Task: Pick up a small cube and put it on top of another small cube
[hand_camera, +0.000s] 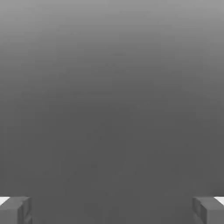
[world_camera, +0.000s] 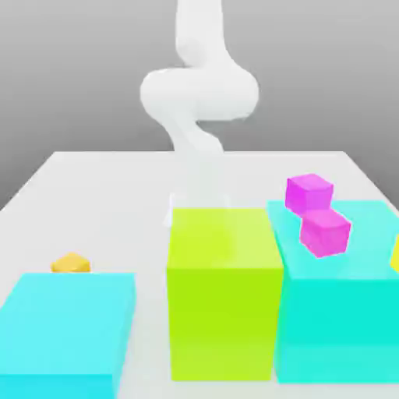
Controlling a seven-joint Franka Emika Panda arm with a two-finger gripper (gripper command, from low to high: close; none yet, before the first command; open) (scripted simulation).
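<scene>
A small orange-yellow cube (world_camera: 71, 263) rests on the white table (world_camera: 86, 187), just behind the low cyan block (world_camera: 66, 331) at the exterior view's left. A sliver of another yellow thing (world_camera: 395, 254) shows at that view's right edge, on the tall cyan block (world_camera: 343, 312). My white arm (world_camera: 199, 93) comes down at the back, and its lower end is hidden behind the lime block (world_camera: 224, 288). In the hand view my gripper (hand_camera: 112, 211) is open. Its fingertips (hand_camera: 15, 211) stand far apart with nothing between them, over plain grey.
Two small magenta cubes (world_camera: 309, 192) (world_camera: 325, 231) sit on the tall cyan block at the right. The big lime block stands in the middle, close beside it. Bare white table stretches behind the blocks towards the arm's base.
</scene>
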